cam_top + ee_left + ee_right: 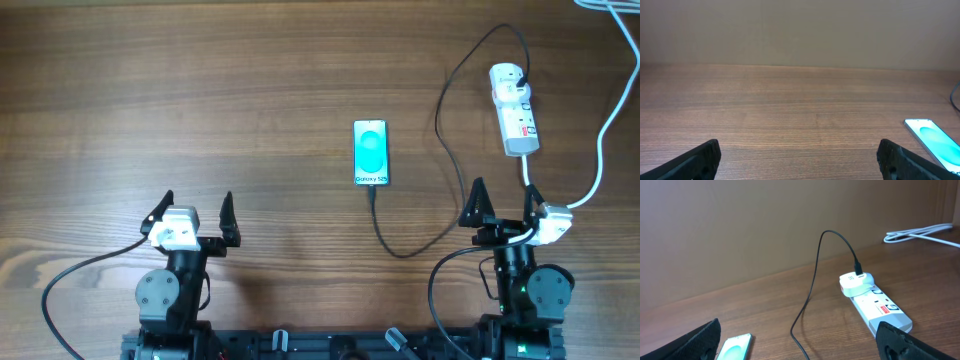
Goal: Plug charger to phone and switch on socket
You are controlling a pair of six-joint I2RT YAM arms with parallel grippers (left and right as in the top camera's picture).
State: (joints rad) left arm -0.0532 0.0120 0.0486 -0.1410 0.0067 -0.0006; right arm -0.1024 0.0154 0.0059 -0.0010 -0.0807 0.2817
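The charger [437,120], a thin, limp, light cable, loops from the socket [514,110] at far right to the near edge of the phone [370,153], which lies mid-table [200,90]. Only its small stiff connector likely offers a sure pinch. The left hand [196,200] and right hand [503,190] both stand wide, empty.

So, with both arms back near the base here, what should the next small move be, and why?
Probably the right gripper should reach toward the end of the charger at the near edge of the phone. It and the left gripper stand open and empty. The cable meets the phone, but whether it is seated cannot be told.
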